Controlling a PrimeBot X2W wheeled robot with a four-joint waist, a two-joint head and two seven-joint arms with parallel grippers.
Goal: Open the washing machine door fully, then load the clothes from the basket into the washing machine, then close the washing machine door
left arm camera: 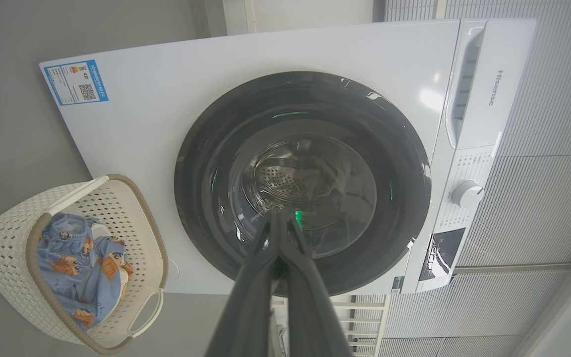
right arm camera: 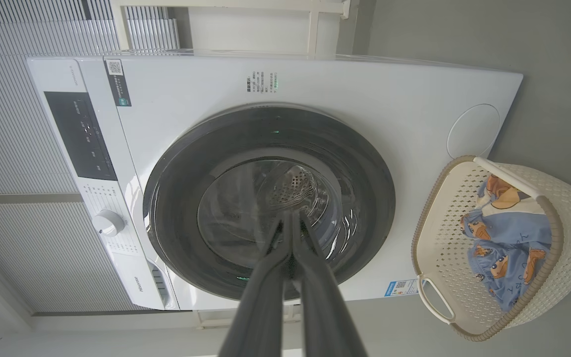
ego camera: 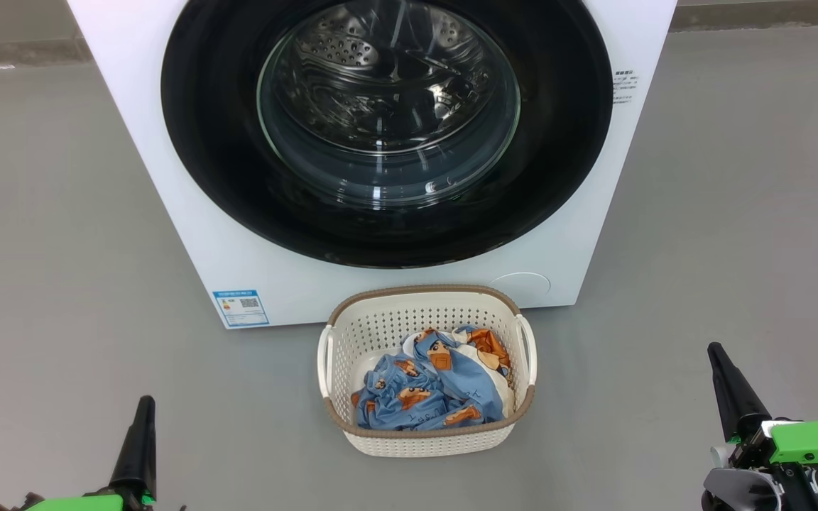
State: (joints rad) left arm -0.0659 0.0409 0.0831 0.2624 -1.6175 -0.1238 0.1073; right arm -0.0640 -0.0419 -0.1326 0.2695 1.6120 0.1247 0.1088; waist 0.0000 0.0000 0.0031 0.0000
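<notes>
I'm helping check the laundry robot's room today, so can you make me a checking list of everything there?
Surface: grey floor, plain.
Job's things: washing machine with washing machine door shut; basket on the floor in front of it, clothes inside.
Clutter: nothing seen.
Grippers: left gripper and right gripper low on either side of the basket, jaws shut, holding nothing.
Cables: nothing seen.
Surroundings: ribbed grey wall panels beyond the machine.

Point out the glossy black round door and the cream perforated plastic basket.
glossy black round door [ego camera: 210,142], head view, ring's left side.
cream perforated plastic basket [ego camera: 423,443], head view, near wall.
</notes>
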